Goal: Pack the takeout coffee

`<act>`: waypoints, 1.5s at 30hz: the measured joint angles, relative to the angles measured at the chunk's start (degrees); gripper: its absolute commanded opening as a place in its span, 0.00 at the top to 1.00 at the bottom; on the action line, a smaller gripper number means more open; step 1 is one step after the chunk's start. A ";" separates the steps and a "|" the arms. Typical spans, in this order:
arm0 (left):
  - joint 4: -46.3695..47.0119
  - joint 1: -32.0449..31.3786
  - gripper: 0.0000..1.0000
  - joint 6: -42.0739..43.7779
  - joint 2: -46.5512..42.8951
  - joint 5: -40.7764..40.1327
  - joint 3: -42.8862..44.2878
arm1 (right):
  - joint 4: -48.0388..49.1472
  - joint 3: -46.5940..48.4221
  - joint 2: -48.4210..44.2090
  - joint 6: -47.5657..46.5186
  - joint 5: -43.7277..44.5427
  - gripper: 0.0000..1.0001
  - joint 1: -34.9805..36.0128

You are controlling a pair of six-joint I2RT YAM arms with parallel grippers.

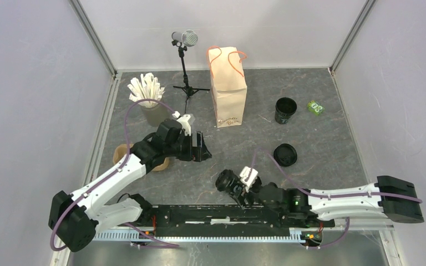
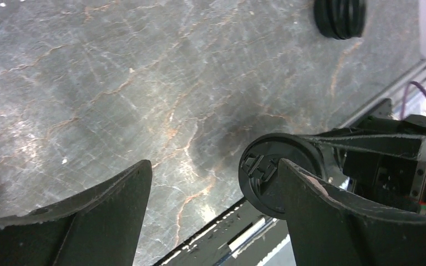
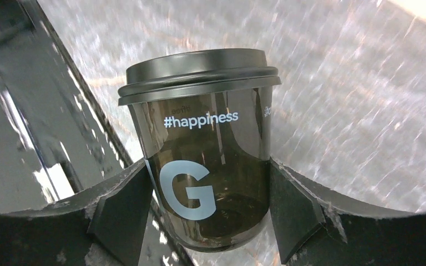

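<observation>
At the near edge a long black metal rail carries both arm bases. Just beyond it, the right claw grips a dark, see-through plastic cup with a black lid, printed "#happiness" and a large "G". One pad presses each side of its lower half, and the lid end stands clear of the fingers. From above, the round lid face shows at the claw's left end, so the cup's long axis is tipped over, lid pointing left and away toward the left claw. The cup is held clear of the grey marbled tabletop.

The left claw hangs open over bare tabletop with nothing between its fingers. A round brown cardboard piece lies partly hidden under that arm.

Farther right lies a stack of round black lids. Beyond it stands an open black cup, mouth up, with a small green packet beside it.

At the back stand a grey cup of white sticks, an upright brown paper bag with orange handles and a grey microphone on a black tripod.
</observation>
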 measured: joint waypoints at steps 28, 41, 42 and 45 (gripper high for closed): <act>24.22 0.46 0.05 -14.19 -2.25 24.50 -4.44 | 40.30 -11.21 -15.39 -26.38 -2.34 0.24 -0.09; 27.06 0.39 0.07 -14.38 -6.29 24.68 -5.25 | 41.64 -11.21 -13.66 -26.60 -2.97 0.24 -0.09; 27.04 0.39 0.08 -14.34 -6.27 24.68 -5.25 | 41.64 -11.21 -13.53 -26.60 -2.97 0.24 -0.09; 26.58 0.28 0.12 -13.81 -5.70 24.85 -5.25 | 41.92 -11.21 -13.07 -26.60 -2.93 0.24 -0.09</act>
